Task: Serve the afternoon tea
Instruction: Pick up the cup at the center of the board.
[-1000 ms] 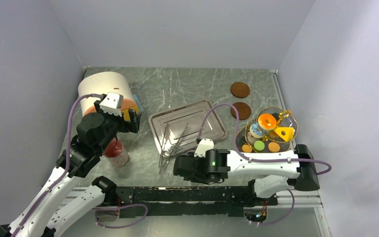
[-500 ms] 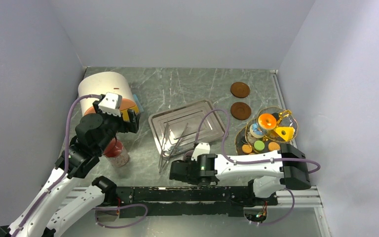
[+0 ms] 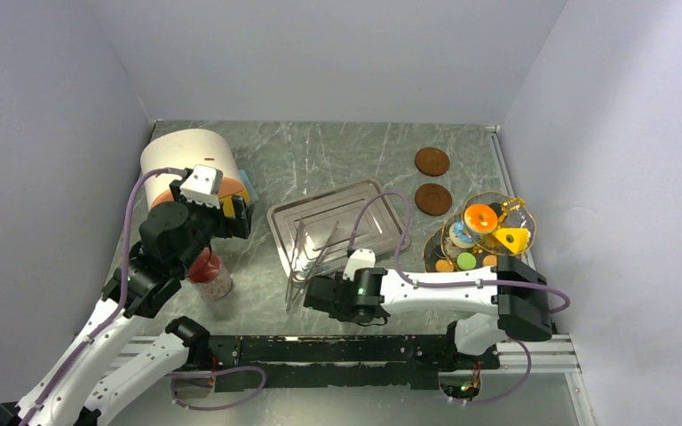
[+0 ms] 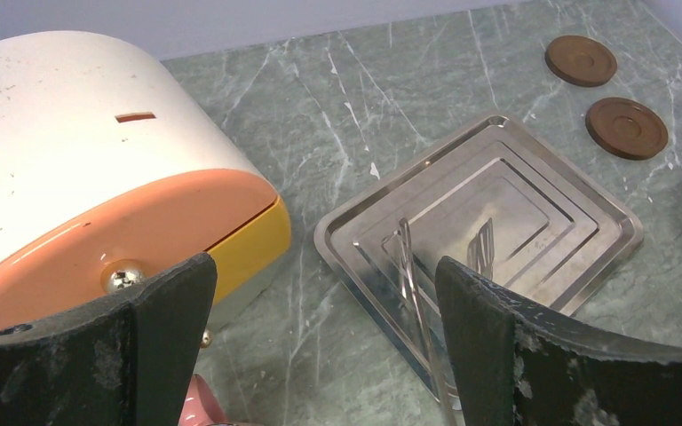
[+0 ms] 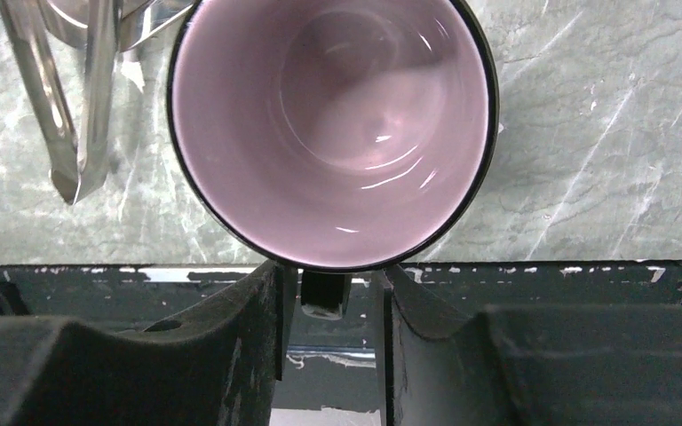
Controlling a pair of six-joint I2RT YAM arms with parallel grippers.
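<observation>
Mug [image 5: 333, 133] sits on worktop [image 5: 586, 133] at near edge, beside tongs [image 5: 80, 106]; R gripper [image 5: 330, 311] fingers narrow, straddling handle [image 5: 324, 297] w/ slight gap, prob lining up a carry grip. L gripper [image 4: 324, 302] fingers wide, idle.

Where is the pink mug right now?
In the right wrist view, the pink mug stands on the table beside the tongs, its handle between the fingers of the right gripper.

Two white-shelled arms with black joints, left arm [image 3: 84, 351] at seven o'clock, right arm [image 3: 444, 286] at five o'clock, mauve cables [image 3: 128, 226] looping along each, green light [image 3: 360, 286] on right wrist, scuffed black fingers [image 4: 164, 346]
</observation>
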